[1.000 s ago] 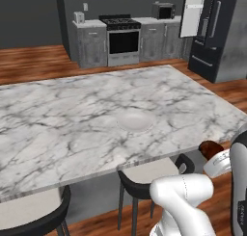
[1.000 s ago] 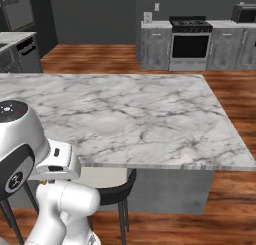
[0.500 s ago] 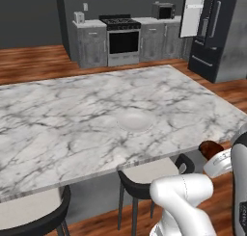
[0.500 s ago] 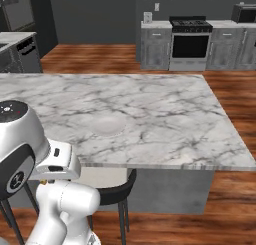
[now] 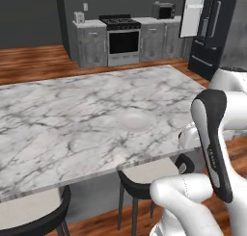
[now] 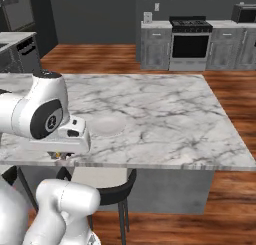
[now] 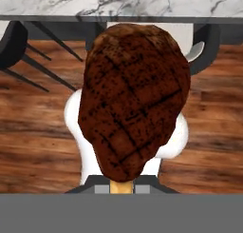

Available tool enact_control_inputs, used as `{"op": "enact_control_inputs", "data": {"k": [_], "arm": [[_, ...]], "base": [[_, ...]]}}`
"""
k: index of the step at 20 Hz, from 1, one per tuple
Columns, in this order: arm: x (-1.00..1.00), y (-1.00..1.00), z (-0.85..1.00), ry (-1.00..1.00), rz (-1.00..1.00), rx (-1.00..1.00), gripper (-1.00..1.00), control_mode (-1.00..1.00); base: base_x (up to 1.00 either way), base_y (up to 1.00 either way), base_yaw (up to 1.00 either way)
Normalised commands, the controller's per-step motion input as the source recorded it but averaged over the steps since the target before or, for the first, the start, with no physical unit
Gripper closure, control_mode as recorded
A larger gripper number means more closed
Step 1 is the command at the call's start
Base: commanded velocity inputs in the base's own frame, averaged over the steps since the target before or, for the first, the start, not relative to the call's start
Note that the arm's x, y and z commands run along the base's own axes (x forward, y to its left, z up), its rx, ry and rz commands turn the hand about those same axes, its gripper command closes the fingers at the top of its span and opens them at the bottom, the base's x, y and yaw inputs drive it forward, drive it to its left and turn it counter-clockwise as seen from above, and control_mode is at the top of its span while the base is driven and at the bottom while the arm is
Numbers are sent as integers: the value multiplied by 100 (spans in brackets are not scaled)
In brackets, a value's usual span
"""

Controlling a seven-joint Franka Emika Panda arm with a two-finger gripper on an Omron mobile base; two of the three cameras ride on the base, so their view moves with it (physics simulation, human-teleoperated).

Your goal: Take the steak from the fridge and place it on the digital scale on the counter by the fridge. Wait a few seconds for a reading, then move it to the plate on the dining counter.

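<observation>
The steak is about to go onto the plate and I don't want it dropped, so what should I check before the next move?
1. Dark red-brown grilled steak in the gripper: ok, it hangs close before the hand camera.
2. Fingertips' hold: cannot tell, the meat hides them.
3. Pale round plate free of other things: ok.
4. Steak over the plate: not ok; it hangs beyond the edge of the wide white marble dining counter, over the wood floor.
5. Black stool below: not ok, near the arm.
</observation>
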Motion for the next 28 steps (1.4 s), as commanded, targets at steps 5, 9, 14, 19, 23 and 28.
{"op": "enact_control_inputs", "data": {"k": [5,9,14,19,23,28], "arm": [[100,19,-16,23,0,0,100,-100],[100,47,-71,7,0,-2,100,-100],[100,46,-47,0,-2,0,100,-100],[46,10,-2,-19,-10,0,100,-100],[40,0,2,-25,-3,0,100,-100],[51,-19,-31,-23,1,0,100,-100]], "base": [[0,0,0],[0,0,0],[0,0,0],[0,0,0],[0,0,0],[0,0,0]]}}
